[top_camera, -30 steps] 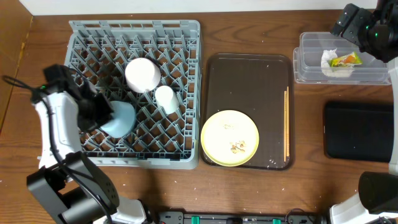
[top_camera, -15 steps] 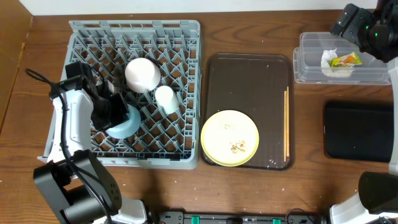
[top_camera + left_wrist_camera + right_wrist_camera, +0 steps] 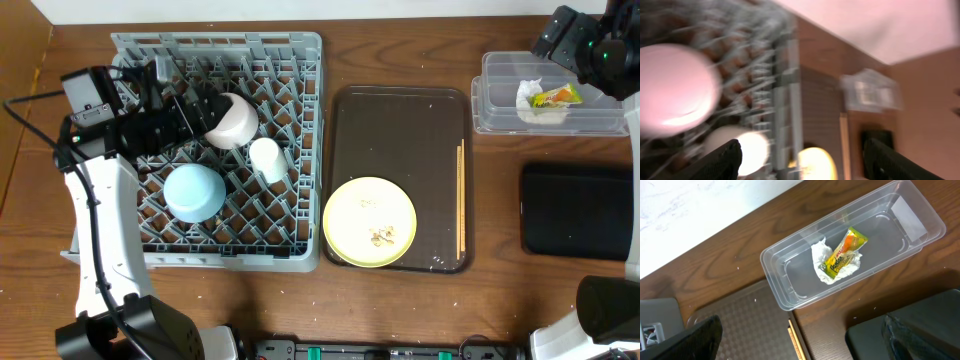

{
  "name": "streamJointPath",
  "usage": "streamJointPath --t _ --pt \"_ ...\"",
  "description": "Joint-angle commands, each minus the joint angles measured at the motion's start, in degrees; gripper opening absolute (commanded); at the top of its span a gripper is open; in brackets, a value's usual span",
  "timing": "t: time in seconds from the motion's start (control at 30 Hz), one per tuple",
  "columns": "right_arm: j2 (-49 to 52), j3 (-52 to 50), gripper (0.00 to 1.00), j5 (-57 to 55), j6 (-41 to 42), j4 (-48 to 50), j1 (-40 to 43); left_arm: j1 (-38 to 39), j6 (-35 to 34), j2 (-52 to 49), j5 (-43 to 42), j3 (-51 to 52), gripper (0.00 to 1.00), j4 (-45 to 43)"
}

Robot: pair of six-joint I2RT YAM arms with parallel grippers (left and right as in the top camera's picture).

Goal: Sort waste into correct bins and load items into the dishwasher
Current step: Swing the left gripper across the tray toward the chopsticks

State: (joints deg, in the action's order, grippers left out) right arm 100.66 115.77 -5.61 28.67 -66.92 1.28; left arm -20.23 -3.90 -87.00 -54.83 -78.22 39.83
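**Rack half loaded; plate and chopsticks left to do**

The left pincer point(image 3: 200, 108) hangs over the far left of the rack point(image 3: 300, 150), jaws spread and holding nothing. The wrist view is blurred, but the gap between the fingers is plainly bare. Just right of it the white bowl point(image 3: 232, 118) sits among the pegs. The blue bowl point(image 3: 193, 192) lies nearer, and the cup point(image 3: 266, 158) stands to the right of both, all three inside the rack.

Right of the rack is the brown tray point(image 3: 400, 110). On it the plate point(image 3: 362, 212) sits at the near left with crumbs point(image 3: 380, 237) on it. The chopsticks point(image 3: 460, 200) lie along the right edge.

Farther right, the right pincer point(image 3: 801, 330) hovers above the tub point(image 3: 910, 217), jaws spread and empty. The tissue point(image 3: 821, 255) and the wrapper point(image 3: 845, 252) lie together in the tub. The black tray point(image 3: 578, 210), nearer, looks bare.

The loading step seems to be in hand, with the bowls and cup done. The next move probably calls for a reach to the brown tray. The crumbs want tipping into a bin before the plate goes between the pegs. The thin chopsticks will need a fine pinch off the flat surface.
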Motion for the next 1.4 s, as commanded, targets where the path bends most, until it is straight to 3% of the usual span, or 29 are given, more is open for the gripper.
streamJointPath --t 0.0,0.1,0.37,0.47,0.53,0.73,0.83,1.03,1.1,1.17,1.27,1.37 --pt "-0.04 0.35 0.99 -0.15 0.00 -0.15 0.15 2.93 -0.79 -0.11 -11.02 -0.90 0.79 -0.90" --pt "-0.04 0.35 0.99 -0.15 0.00 -0.15 0.15 8.26 -4.24 -0.09 -5.33 -0.92 0.80 -0.94" --pt "-0.04 0.35 0.99 -0.15 0.00 -0.15 0.15 29.77 -6.54 -0.11 31.89 -1.55 0.81 0.09" --pt "-0.04 0.35 0.99 -0.15 0.00 -0.15 0.15 35.17 -5.51 -0.52 41.38 -3.89 0.75 4.39" --pt "-0.04 0.35 0.99 -0.15 0.00 -0.15 0.15 37.33 -4.72 -2.08 45.24 -8.76 0.75 11.78" --pt "-0.04 0.35 0.99 -0.15 0.00 -0.15 0.15 38.32 -1.20 -8.70 46.53 -25.42 0.75 31.12" --pt "-0.04 0.35 0.99 -0.15 0.00 -0.15 0.15 38.77 -1.07 -9.03 44.89 -26.16 0.75 29.86" --pt "-0.04 0.35 0.99 -0.15 0.00 -0.15 0.15 40.44 -1.11 -9.14 28.94 -26.01 0.75 27.45" --pt "-0.04 0.35 0.99 -0.15 0.00 -0.15 0.15 41.51 -1.97 -9.46 27.02 -25.70 0.75 24.33" --pt "-0.04 0.35 0.99 -0.15 0.00 -0.15 0.15 42.82 -5.73 -10.19 29.22 -25.40 0.75 21.29" --pt "-0.04 0.35 0.99 -0.15 0.00 -0.15 0.15 45.55 -14.10 -12.72 38.95 -25.40 0.73 18.84" --pt "-0.04 0.35 0.99 -0.15 0.00 -0.15 0.15 48.63 -14.47 -15.96 44.92 -25.64 0.73 18.21"
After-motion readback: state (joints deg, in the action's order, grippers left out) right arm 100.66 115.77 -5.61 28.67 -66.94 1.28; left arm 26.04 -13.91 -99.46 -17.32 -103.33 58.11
